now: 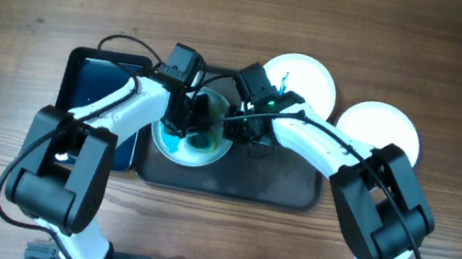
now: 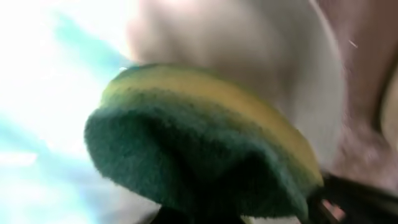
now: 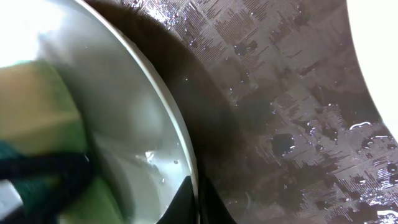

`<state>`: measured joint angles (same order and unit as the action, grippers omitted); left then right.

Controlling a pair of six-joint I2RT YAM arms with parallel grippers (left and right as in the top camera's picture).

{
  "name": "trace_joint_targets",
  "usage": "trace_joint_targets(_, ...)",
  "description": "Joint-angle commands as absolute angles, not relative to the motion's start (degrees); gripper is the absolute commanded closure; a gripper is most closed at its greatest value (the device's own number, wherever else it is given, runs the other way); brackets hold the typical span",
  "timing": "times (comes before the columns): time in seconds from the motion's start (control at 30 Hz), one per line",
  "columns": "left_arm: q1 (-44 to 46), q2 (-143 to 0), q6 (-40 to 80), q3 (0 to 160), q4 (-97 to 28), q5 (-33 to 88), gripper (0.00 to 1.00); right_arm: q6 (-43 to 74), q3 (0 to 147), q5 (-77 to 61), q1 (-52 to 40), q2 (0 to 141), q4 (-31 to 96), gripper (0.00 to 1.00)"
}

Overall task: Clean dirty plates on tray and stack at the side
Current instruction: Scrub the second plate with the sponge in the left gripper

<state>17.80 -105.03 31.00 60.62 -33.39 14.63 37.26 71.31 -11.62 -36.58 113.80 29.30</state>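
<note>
My left jaws clamp a green-and-yellow sponge (image 2: 205,155) against the blue-smeared plate (image 1: 174,147) mid-frame. My right jaws pinch that plate's rim, on the tray (image 1: 277,188).

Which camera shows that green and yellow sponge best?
The left wrist view: the sponge fills the picture, green face and yellow layer clear. Overhead, it is a small dark patch on the plate. The right wrist view shows only a blur at its left edge.
</note>
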Motion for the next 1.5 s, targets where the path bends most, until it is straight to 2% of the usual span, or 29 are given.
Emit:
trace_joint_targets(0.0,15.6,-105.9,41.6,60.3,-35.0,-9.1,0.96,36.0,71.2,-12.4,-36.7,115.9,29.6,0.96)
trace_joint_targets(0.1,15.0,-105.9,42.9,60.3,-38.3,-12.0,0.96,36.0,71.2,-12.4,-36.7,115.9,29.6,0.96)
trace_joint_targets(0.2,15.0,-105.9,42.5,60.3,-42.3,-4.1,0.96,36.0,71.2,-12.5,-36.7,115.9,29.4,0.96)
trace_joint_targets(0.37,16.4,-105.9,26.9,60.3,-43.5,29.1,0.96,36.0,71.2,-12.9,-36.6,115.9,28.9,0.96)
trace_joint_targets(0.5,18.5,-105.9,22.9,60.3,-39.1,40.7,0.96,36.0,71.2,-13.5,-36.7,115.9,28.8,0.96)
trace_joint_targets(0.6,18.6,-105.9,23.7,60.3,-34.2,39.3,0.96,35.9,71.2,-13.5,-36.7,115.9,29.1,0.96)
trace_joint_targets(0.87,14.5,-105.9,36.8,60.3,-29.9,3.7,0.96,35.1,71.2,-13.5,-36.7,115.9,29.4,0.96)
trace_joint_targets(1.0,13.1,-105.9,41.2,60.3,-34.5,-5.5,0.96,34.9,71.2,-13.5,-36.7,115.9,29.4,0.96)
trace_joint_targets(1.07,12.9,-105.9,41.2,60.3,-39.5,-4.3,0.96,34.9,71.2,-13.5,-36.7,115.9,29.4,0.96)
trace_joint_targets(1.13,13.0,-105.9,39.5,60.3,-44.1,2.2,0.96,34.9,71.2,-13.5,-36.7,115.9,29.2,0.96)
trace_joint_targets(1.2,13.2,-105.9,34.1,60.3,-46.3,12.1,0.96,34.9,71.2,-13.5,-36.7,115.9,29.1,0.96)
trace_joint_targets(1.3,13.5,-105.9,21.5,60.3,-46.5,34.8,0.96,35.1,71.2,-13.6,-36.7,115.9,29.1,0.96)
trace_joint_targets(1.33,13.5,-105.9,19.7,60.3,-46.0,38.0,0.96,35.1,71.2,-13.6,-36.7,115.9,29.2,0.96)
trace_joint_targets(1.47,12.9,-105.9,19.9,60.3,-41.8,33.7,0.96,35.1,71.2,-14.0,-36.7,115.9,29.6,0.96)
